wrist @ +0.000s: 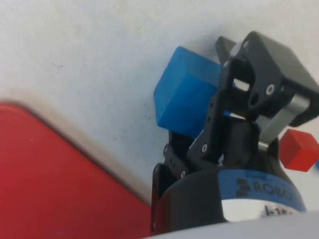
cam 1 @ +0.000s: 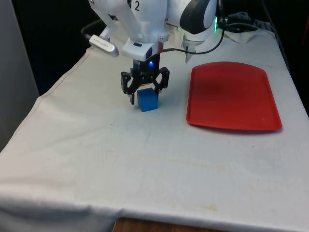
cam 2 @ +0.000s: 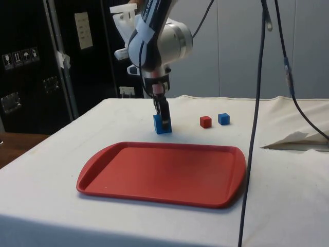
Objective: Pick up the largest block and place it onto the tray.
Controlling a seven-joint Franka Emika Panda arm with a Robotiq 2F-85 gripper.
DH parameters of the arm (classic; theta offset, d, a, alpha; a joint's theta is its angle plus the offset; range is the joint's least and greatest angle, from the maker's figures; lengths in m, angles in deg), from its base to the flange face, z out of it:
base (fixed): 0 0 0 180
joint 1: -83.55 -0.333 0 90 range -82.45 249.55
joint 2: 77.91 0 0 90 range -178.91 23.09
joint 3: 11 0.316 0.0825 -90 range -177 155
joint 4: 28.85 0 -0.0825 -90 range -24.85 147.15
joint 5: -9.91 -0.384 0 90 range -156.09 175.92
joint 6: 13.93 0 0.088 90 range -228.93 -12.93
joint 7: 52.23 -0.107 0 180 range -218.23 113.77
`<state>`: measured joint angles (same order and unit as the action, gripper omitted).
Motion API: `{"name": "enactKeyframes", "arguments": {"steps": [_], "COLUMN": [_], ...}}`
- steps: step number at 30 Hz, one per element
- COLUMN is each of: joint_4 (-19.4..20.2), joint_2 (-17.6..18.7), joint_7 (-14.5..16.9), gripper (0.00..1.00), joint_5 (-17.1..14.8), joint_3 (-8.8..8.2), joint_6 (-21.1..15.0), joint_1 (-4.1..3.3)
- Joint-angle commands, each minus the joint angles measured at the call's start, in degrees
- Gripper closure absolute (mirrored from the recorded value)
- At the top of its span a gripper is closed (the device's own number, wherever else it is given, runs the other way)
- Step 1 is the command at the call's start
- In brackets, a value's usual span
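Note:
The large blue block (cam 1: 148, 100) rests on the white cloth, to the front view's left of the red tray (cam 1: 232, 96). My gripper (cam 1: 145, 96) points straight down over the block and its fingers are closing on the block's two sides. In the side view the block (cam 2: 161, 125) stands just behind the tray's far rim (cam 2: 169, 146), with a black finger (cam 2: 165, 114) in front of it. The wrist view has the block (wrist: 184, 94) between the fingers (wrist: 215, 117), beside a corner of the tray (wrist: 50, 179).
A small red block (cam 2: 205, 121) and a small blue block (cam 2: 223, 119) lie on the cloth beyond the large one. The red one (wrist: 299, 149) also appears in the wrist view. Black cables (cam 2: 254, 118) hang down over the table near the tray.

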<state>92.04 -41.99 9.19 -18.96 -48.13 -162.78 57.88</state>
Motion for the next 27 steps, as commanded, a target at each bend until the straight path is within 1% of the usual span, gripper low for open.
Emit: {"name": "enactKeyframes", "arguments": {"steps": [1,2,4,5,6,7,8,12,13,14,15,16,17,21,22,23,27], "joint_4": [-0.1,-0.2,-0.2,-0.1,-0.2,-0.2,-0.2,-0.2,-0.1,-0.1,-0.2,-0.2,-0.3,-0.2,-0.3,-0.1,0.1], "joint_2": [0.0,0.1,0.2,0.2,0.2,0.2,0.2,0.2,0.2,0.2,0.2,0.2,0.3,-0.3,0.0,-0.6,-2.3], "joint_7": [0.7,0.7,0.7,0.1,0.7,0.7,0.8,0.8,0.1,0.1,0.8,0.6,0.1,-1.0,-0.5,-1.3,-2.4], "gripper": [0.44,0.56,0.78,0.88,0.88,0.99,1.0,1.0,1.0,1.0,1.0,1.0,1.0,1.0,1.0,1.0,1.0], "joint_5": [-0.6,-0.6,-0.6,0.0,-0.6,-0.7,-0.7,-0.7,0.0,0.0,-0.6,-0.5,-0.2,0.6,0.0,0.7,1.8], "joint_3": [0.63,0.63,0.63,0.0,0.63,0.63,0.69,0.69,0.0,0.0,0.63,0.52,0.17,-0.74,-0.06,-0.97,-2.18], "joint_6": [-0.8,-0.8,-0.8,0.0,-0.8,-0.8,-0.8,-0.8,0.0,0.0,-0.8,-0.6,-0.3,0.2,0.0,0.4,1.5], "joint_1": [0.52,0.52,0.52,0.0,0.52,0.52,0.57,0.57,0.0,0.0,0.52,0.4,0.06,-0.92,-0.23,-1.15,-2.18]}}
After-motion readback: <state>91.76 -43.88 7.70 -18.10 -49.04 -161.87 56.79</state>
